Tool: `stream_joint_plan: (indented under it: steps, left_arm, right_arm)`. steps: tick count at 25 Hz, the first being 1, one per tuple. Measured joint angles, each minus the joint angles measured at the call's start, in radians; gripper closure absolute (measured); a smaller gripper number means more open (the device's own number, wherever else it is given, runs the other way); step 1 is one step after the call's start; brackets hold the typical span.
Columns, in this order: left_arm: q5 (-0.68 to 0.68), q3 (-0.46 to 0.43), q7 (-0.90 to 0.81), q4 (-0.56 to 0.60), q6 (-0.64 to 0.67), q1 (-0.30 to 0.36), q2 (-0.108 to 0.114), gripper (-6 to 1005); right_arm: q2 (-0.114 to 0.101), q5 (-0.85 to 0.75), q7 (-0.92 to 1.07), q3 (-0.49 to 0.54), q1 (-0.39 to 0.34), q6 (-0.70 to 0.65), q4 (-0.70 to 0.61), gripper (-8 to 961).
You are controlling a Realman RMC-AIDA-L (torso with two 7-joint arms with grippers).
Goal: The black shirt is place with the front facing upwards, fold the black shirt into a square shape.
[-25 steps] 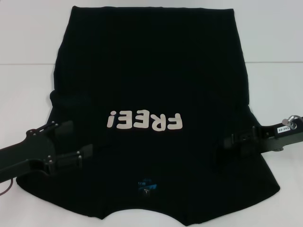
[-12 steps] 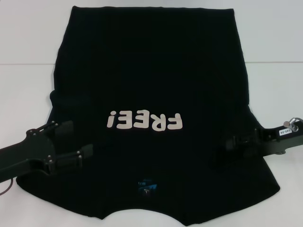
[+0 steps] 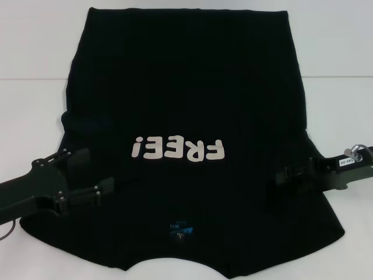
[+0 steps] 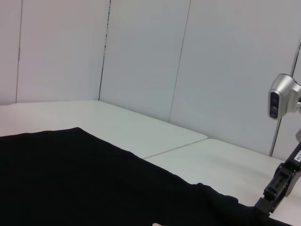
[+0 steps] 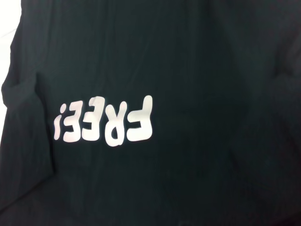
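- black shirt (image 3: 186, 105) lies flat, front up, on white table (image 3: 35, 116); neck label (image 3: 179, 228) at near edge, hem at far edge
- "FREE!" print (image 3: 177, 149) mid-chest, upside down from head view
- left gripper (image 3: 93, 175) over shirt's left sleeve area, fingers spread apart, nothing between them
- right gripper (image 3: 280, 174) at shirt's right side over the cloth; finger state cannot be told
- both sleeves look tucked in
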Motion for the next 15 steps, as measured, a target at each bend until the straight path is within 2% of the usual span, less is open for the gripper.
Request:
stream_joint_plan:
  steps: [4,15]
  left_arm:
    - [0.000,0.000,0.000,0.001,0.000,0.000,0.000,55]
    - [0.000,0.000,0.000,0.002,0.000,0.000,0.000,54]
  right_arm:
    - [0.002,0.000,0.002,-0.015,0.012,0.030,0.023,266]
    - [0.025,0.010,-0.004,-0.010,0.044,0.080,0.017,267]
